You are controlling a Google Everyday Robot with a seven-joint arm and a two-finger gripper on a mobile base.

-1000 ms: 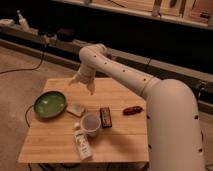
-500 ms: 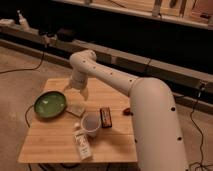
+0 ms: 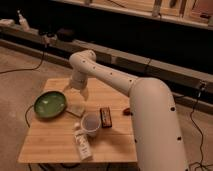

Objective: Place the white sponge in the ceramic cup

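Note:
The white sponge lies flat on the wooden table, just right of the green plate. The ceramic cup stands upright a little to the sponge's right and nearer the front, its mouth up. My gripper hangs over the table's back left part, directly above and behind the sponge and apart from it. Its fingers point down and stand open with nothing between them. The white arm reaches in from the right.
A green plate sits at the table's left. A white printed carton lies in front of the cup. A dark box and a small red thing lie right of the cup. Cables run across the floor at left.
The arm has swung left and lowered, bringing the gripper from over the table's back middle to just above the sponge. The things on the table have not moved.

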